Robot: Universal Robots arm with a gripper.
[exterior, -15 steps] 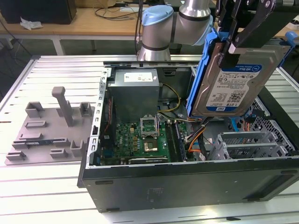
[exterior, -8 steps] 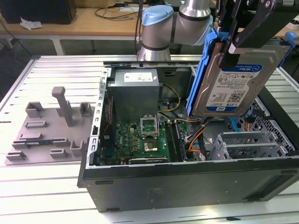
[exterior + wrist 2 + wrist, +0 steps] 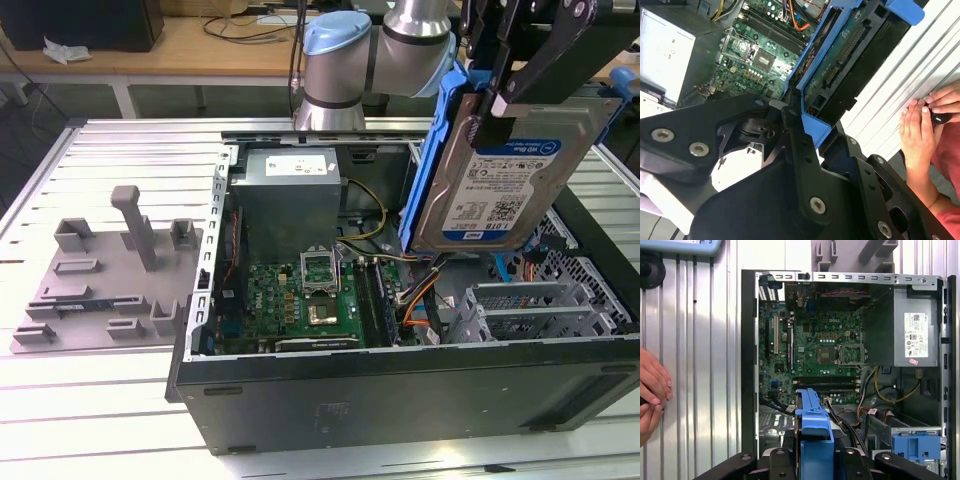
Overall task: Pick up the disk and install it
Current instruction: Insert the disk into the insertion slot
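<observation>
Disk (image 3: pixel 455 175) hangs on edge above the open computer case (image 3: pixel 400 390), at the exterior view's right. The gripper (image 3: pixel 503 100) has its jaws clamped on the disk itself. Carrying it well, I judge, means gripping the disk and staying clear of the orange cables (image 3: pixel 412 298) below. Its white-and-blue label (image 3: pixel 510 185) carries barcodes, and the power supply (image 3: pixel 290 200) wears a white sticker. A person's hands (image 3: pixel 920 125) rest on the counter (image 3: pixel 100 400).
</observation>
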